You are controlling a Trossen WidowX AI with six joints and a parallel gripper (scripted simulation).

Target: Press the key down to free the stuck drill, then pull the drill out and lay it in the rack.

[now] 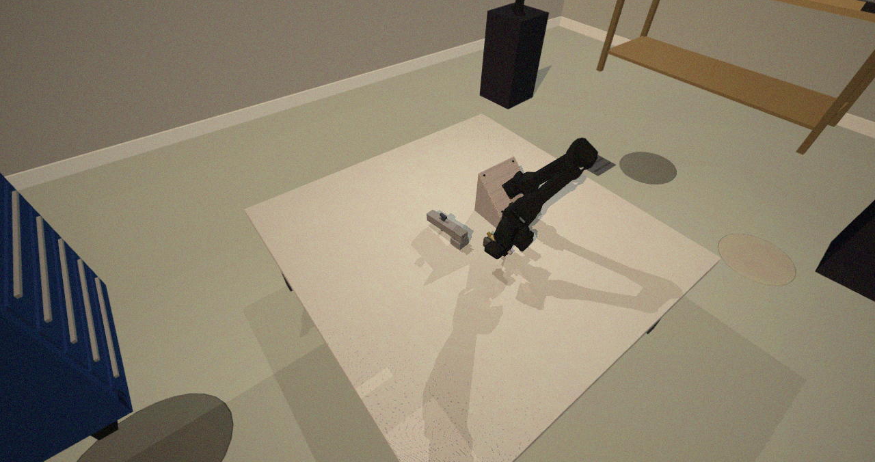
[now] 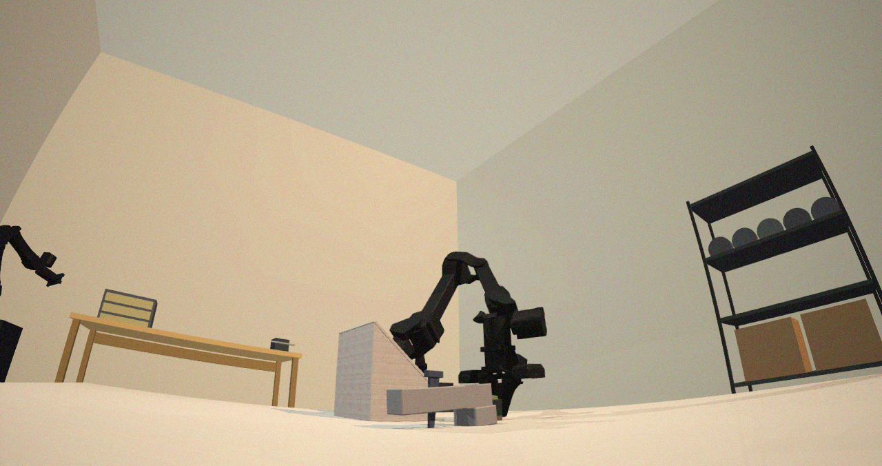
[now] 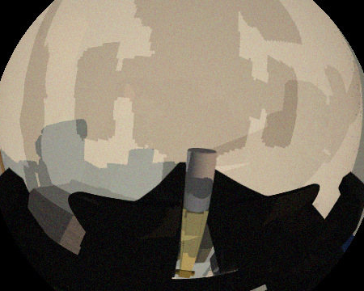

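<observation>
the drill sits clamped in the tool, its long axis pointing out toward twelve o'clock in the wrist view, above the table. from above, the grey rack lies at about ten o'clock from the tool, near but apart.

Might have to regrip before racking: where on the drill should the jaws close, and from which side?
On the drill's yellow mid-section, pinching across its axis from both sides, as the gripper holds it now. It is a slim round rod, so a crosswise pinch likely seats best, leaving the grey end free.
</observation>
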